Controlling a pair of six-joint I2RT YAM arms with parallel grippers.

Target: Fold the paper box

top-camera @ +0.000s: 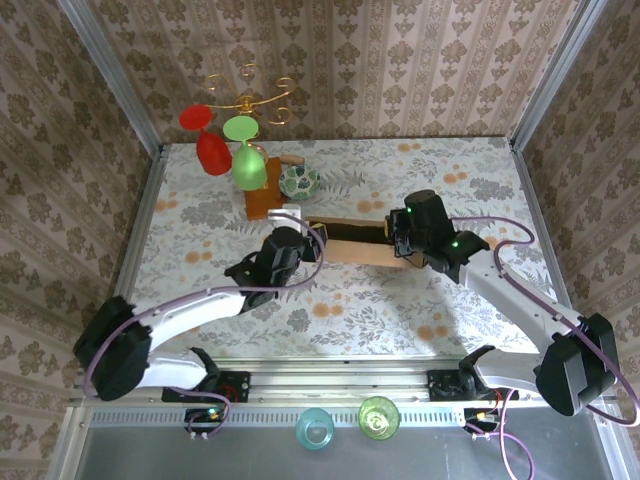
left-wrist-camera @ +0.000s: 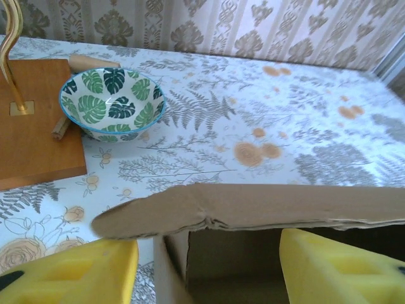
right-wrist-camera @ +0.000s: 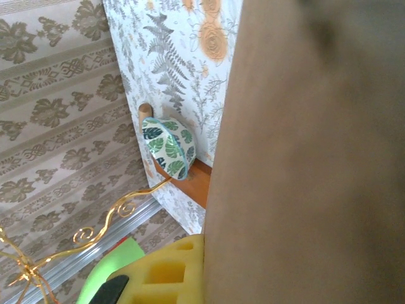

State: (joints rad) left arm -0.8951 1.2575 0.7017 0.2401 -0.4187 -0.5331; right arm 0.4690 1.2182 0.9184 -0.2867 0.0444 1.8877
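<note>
The paper box (top-camera: 355, 243) is tan cardboard, standing as a shallow open box at mid-table between both arms. My left gripper (top-camera: 300, 238) is at its left end. In the left wrist view its yellow fingers (left-wrist-camera: 69, 272) stand wide apart and open, straddling the box's end wall without touching it, under a bent top flap (left-wrist-camera: 253, 206). My right gripper (top-camera: 398, 238) is at the box's right end. A cardboard panel (right-wrist-camera: 304, 164) lies flat against its one visible yellow finger (right-wrist-camera: 164, 272); the other finger is hidden behind the panel, shut on it.
Behind the box sits a reddish wooden board (top-camera: 266, 203) with a gold stand holding a red glass (top-camera: 212, 150) and a green glass (top-camera: 248, 165). A leaf-patterned bowl (left-wrist-camera: 112, 101) rests beside the board. Two cups (top-camera: 314, 428) stand on the near rail.
</note>
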